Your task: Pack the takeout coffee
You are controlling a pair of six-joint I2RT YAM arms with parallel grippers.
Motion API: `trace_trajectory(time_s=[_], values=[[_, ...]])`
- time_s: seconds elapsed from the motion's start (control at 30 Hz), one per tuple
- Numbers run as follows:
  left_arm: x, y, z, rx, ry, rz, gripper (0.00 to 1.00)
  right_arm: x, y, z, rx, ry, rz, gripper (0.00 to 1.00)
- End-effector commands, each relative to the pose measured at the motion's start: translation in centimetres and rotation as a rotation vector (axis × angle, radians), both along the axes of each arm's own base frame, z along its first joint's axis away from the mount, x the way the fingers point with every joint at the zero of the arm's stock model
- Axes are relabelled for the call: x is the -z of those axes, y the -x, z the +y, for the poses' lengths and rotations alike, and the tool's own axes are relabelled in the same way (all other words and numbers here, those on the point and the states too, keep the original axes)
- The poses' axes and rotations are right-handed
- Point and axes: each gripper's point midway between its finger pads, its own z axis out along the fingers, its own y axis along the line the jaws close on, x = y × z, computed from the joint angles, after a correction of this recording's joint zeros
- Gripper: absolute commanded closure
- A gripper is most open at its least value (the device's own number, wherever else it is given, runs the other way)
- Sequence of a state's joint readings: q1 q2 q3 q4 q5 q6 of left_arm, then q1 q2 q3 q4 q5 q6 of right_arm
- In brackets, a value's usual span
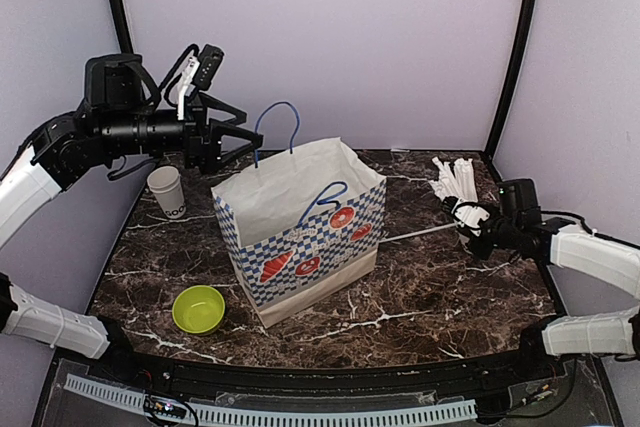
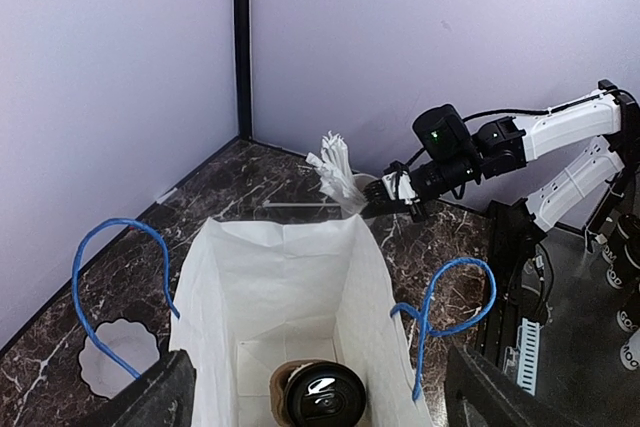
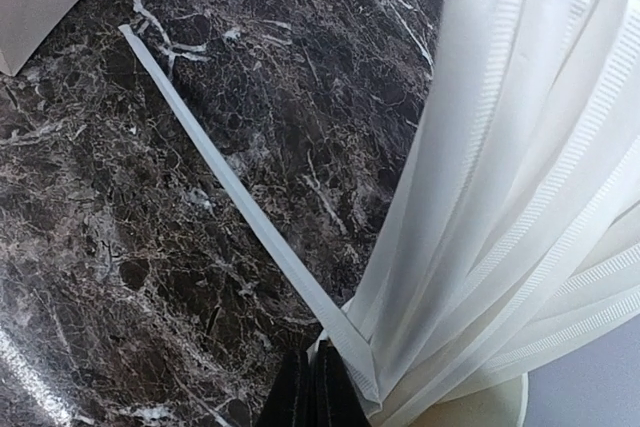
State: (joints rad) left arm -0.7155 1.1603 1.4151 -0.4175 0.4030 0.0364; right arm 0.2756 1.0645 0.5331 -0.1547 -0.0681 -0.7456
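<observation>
— Left gripper (image 1: 233, 131)?
— Wide open, empty, above the bag (image 1: 300, 242).
— Right gripper (image 3: 312, 372)?
— Pinched shut on a straw (image 3: 240, 217), beside the straw bunch (image 1: 452, 179).
— Coffee?
— One cup (image 2: 322, 397) inside the bag; a second cup (image 1: 167, 190) on the table (image 1: 450, 287), left of it.

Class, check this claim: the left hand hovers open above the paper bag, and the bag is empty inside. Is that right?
Not quite. The left hand does hover open above the paper bag, but the left wrist view shows a black-lidded coffee cup at its bottom.
</observation>
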Motion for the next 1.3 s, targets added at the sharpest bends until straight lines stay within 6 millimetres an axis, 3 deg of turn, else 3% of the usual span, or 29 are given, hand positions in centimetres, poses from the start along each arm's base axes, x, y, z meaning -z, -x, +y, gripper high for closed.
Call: trace_trajectory(time_s=[0.0,0.13,0.37,0.63,0.87,1.27], values=[[-0.6,0.9,0.5,0.004,0.023,0.002,0.12,-2.9,-1.3,0.8,0.002,-0.087,-0.066,1.00],[-0.8,1.0,0.7,-0.004,0.027,-0.001,0.12,-4.0,-1.3,1.6,-0.025,-0.148,-0.057,1.00],[-0.8,1.1,0.7,-0.003,0.037,0.001,0.13,-2.3,-1.2,1.9,-0.053,-0.141,-0.039,1.00],[-1.1,1.5,1.1,-0.013,0.040,-0.008,0.13,-1.9,-0.8,1.5,-0.038,-0.115,-0.011,1.00],[-0.5,1.5,1.0,-0.008,0.035,-0.001,0.13,-3.0,-0.1,1.1,-0.030,-0.101,0.009,0.79],[0.0,1.7,0.8,0.002,0.036,0.002,0.13,-4.9,0.4,1.2,-0.046,-0.101,0.027,0.71]])
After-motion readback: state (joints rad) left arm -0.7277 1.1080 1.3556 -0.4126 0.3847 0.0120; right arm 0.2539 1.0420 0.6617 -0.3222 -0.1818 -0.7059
